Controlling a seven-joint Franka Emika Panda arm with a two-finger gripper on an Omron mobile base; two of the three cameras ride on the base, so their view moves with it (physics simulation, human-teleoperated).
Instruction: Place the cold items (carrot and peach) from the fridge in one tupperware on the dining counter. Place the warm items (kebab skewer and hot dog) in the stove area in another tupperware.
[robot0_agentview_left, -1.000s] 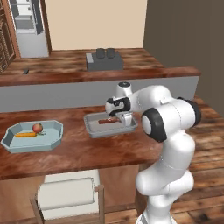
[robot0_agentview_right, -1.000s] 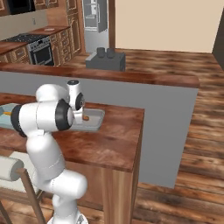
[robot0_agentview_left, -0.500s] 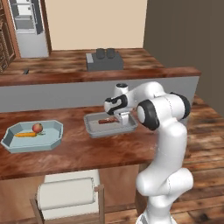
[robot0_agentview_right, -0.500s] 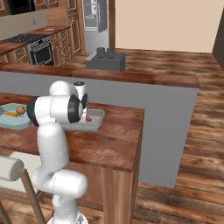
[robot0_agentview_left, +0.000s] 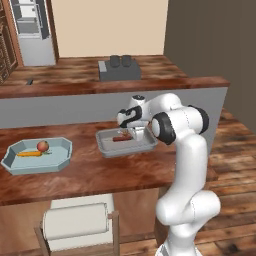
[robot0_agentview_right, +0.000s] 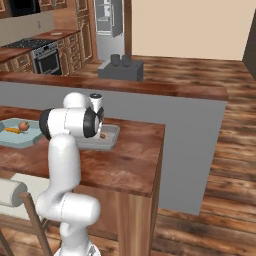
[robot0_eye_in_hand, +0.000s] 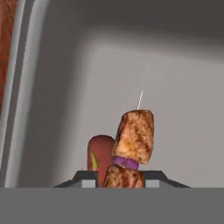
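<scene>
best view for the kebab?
Hand view: the kebab is close up between the gripper tips, meat chunks and stick tip clear, hot dog beside it. Left base view gives small orange-brown bits by the gripper in the grey tray; right base view shows only its end beside the gripper.

Kebab skewer (robot0_eye_in_hand: 132, 146) and hot dog (robot0_eye_in_hand: 99, 156) in the grey tupperware (robot0_agentview_left: 125, 149); carrot (robot0_agentview_left: 30, 154) and peach (robot0_agentview_left: 43, 145) in the blue tupperware (robot0_agentview_left: 20, 164).
</scene>
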